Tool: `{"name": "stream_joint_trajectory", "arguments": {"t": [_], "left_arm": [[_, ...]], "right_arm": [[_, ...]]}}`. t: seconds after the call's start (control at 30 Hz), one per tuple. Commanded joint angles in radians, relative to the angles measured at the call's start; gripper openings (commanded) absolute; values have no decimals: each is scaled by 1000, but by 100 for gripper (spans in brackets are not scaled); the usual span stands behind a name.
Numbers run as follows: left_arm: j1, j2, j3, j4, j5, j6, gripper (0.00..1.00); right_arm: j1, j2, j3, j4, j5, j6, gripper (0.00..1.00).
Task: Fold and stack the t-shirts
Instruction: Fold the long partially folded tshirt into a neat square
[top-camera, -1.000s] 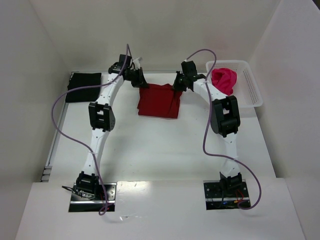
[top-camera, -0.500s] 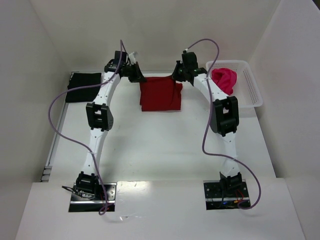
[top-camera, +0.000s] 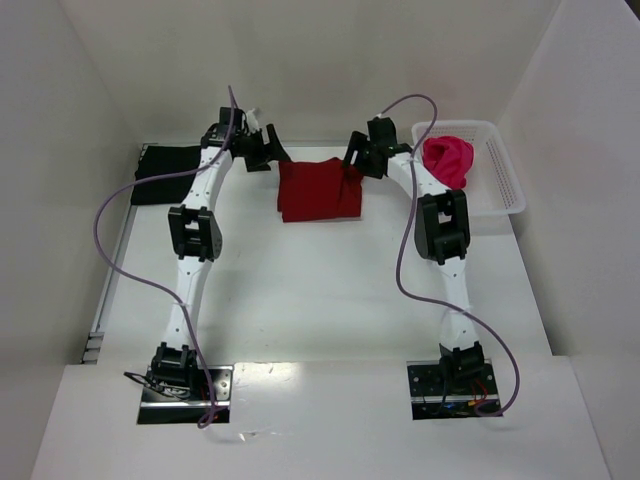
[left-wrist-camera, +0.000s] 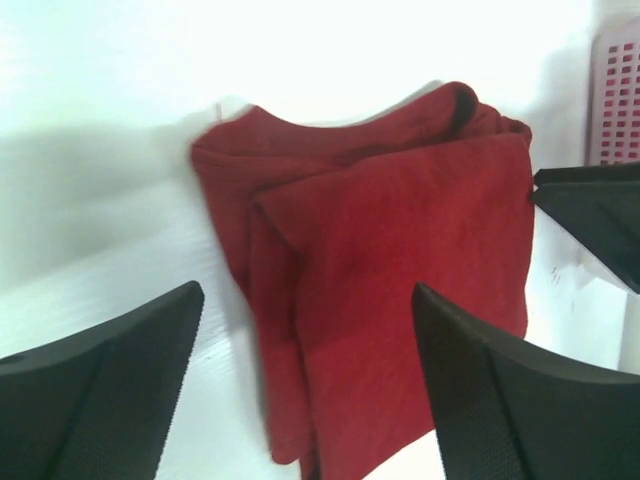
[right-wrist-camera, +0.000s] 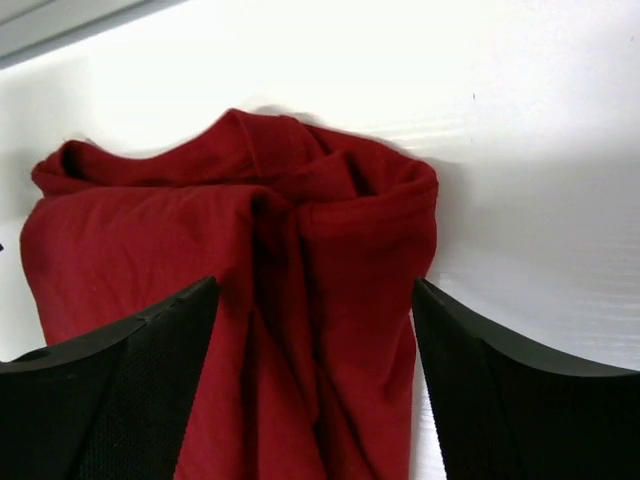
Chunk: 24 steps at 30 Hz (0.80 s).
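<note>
Left wrist view: left gripper (left-wrist-camera: 305, 300) with black ribbed jaws spread wide and nothing between them, poised just short of the crimson t-shirt (left-wrist-camera: 400, 270). Shirt folded into a rough rectangle on the white table (left-wrist-camera: 100, 120), with stacked layers showing along its left edge and a bunched end at the top of this view. Pale lattice wall of the white basket (left-wrist-camera: 620, 100) at the upper right edge. Black wedge at the shirt's right corner, too cropped to identify.

Right wrist view: right gripper (right-wrist-camera: 315, 290) also wide open and empty, jaws framing the same shirt from the opposite side. Seen only here: deep vertical wrinkles and a puckered, rolled-over end on the cloth, far from flat.

Top view: the whole layout, which neither wrist camera gives. Both arms stretched to the far end of the table, with the grippers flanking the crimson shirt's far corners, left gripper at its left, right gripper at its right. Each just beside the cloth; contact impossible to judge from above. Crimson shirt lying at the far middle of the table. Black t-shirt (top-camera: 165, 172) lying flat and folded at the far left edge, well apart from it. Magenta-pink t-shirt (top-camera: 448, 160) crumpled in a heap inside the basket at the far right. Purple cables (top-camera: 115, 250) looping loosely off each arm.
</note>
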Motion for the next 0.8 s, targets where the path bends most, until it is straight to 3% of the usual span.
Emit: {"name": "stream_joint_trajectory", "arguments": {"t": [0.0, 0.13, 0.23, 0.43, 0.77], "left_arm": [[21, -1, 46, 16, 26, 8, 94], [21, -43, 13, -33, 16, 62, 97], [21, -57, -60, -67, 94, 101, 97], [-23, -90, -166, -119, 113, 183, 97], [-36, -81, -212, -96, 209, 192, 93]], "right_arm": [[2, -77, -2, 32, 29, -8, 84], [2, -146, -92, 32, 38, -42, 93], [2, -179, -180, 50, 47, -53, 100], [2, -236, -356, 157, -87, -53, 100], [2, -174, -321, 246, -290, 1, 99]]}}
